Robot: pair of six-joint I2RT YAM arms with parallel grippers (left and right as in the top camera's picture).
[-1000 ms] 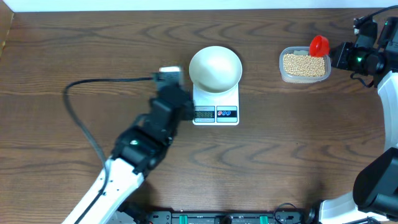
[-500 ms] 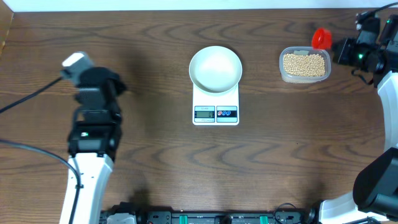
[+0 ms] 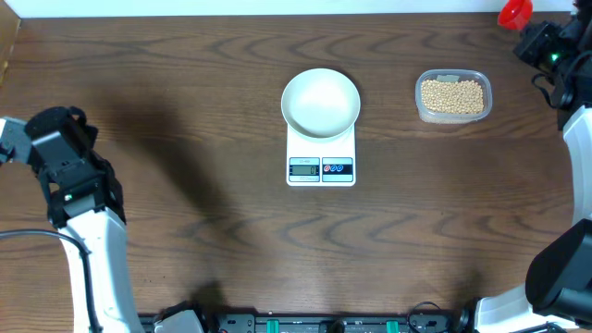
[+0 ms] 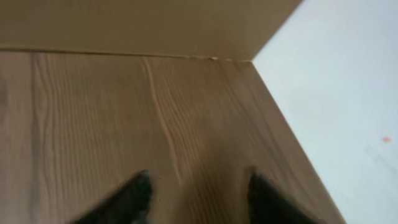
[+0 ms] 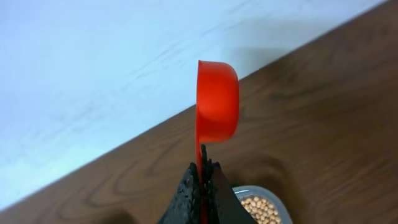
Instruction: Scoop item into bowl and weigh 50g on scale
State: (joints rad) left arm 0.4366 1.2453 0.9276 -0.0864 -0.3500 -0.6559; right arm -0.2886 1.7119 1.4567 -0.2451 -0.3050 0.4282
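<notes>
The white bowl [image 3: 320, 101] sits on the white scale [image 3: 321, 168] at mid-table, and it looks empty. The tan beans [image 3: 452, 95] fill a clear tub at the right. My right gripper [image 3: 538, 37] is near the far right corner, shut on the handle of a red scoop [image 3: 514, 13]. In the right wrist view the scoop [image 5: 217, 99] stands up from the gripper [image 5: 203, 169], its contents hidden, with the beans [image 5: 261, 210] below. My left gripper [image 4: 199, 180] is open over bare wood with nothing between its fingers. Overhead, it [image 3: 57, 125] is at the table's left edge.
The clear tub [image 3: 421, 109] sits back right, apart from the scale. A tan cardboard wall [image 4: 137, 25] borders the table's far left corner, and the table edge [image 4: 292, 143] runs beside my left gripper. A black cable [image 3: 28, 236] trails from the left arm.
My left arm has swung from beside the scale to the table's left edge, and its jaws have opened. My right gripper has carried the red scoop from the tub toward the far right corner.
</notes>
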